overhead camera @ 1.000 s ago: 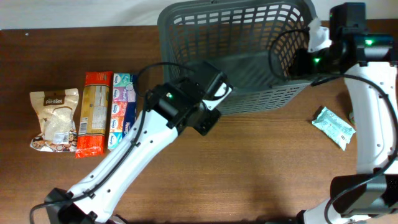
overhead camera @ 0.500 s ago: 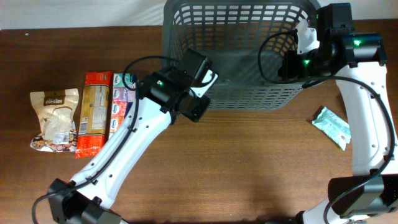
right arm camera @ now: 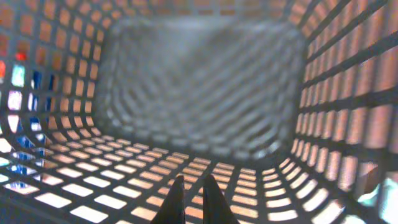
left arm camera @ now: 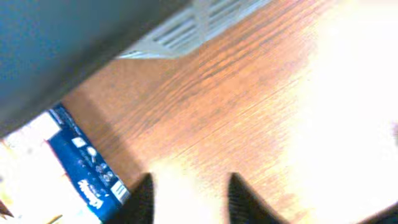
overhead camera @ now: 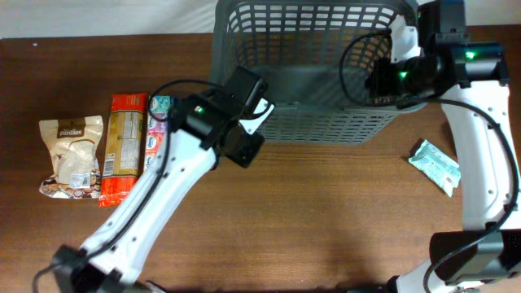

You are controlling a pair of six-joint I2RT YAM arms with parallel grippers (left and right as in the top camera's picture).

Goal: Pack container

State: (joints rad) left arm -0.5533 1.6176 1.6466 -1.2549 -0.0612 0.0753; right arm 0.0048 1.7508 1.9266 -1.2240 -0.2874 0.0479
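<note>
Shopping basket (overhead camera: pixel 326 122), dark grey with lattice sides, sits at the far edge of the wooden table (overhead camera: pixel 342 228), centre-right, its near wall facing you.

Your right gripper (right arm camera: pixel 193 193) is in the basket's opening, toward the right. The wrist camera looks down into the basket to its solid floor. The fingers are drawn together; whether they are pinched on the rim can't be told, as any contact is dark and hard to read.

Your left gripper (left arm camera: pixel 189 196) hangs over bare table just off the basket's near-left corner, fingers spread, nothing between them.

To the left lies a row of three: a tan snack bag (overhead camera: pixel 72 157), a red-orange packet (overhead camera: pixel 122 146), and a blue tissue pack (overhead camera: pixel 156 134) partly under the left arm. A teal packet (overhead camera: pixel 437 165) lies right of the basket, well apart from it.
</note>
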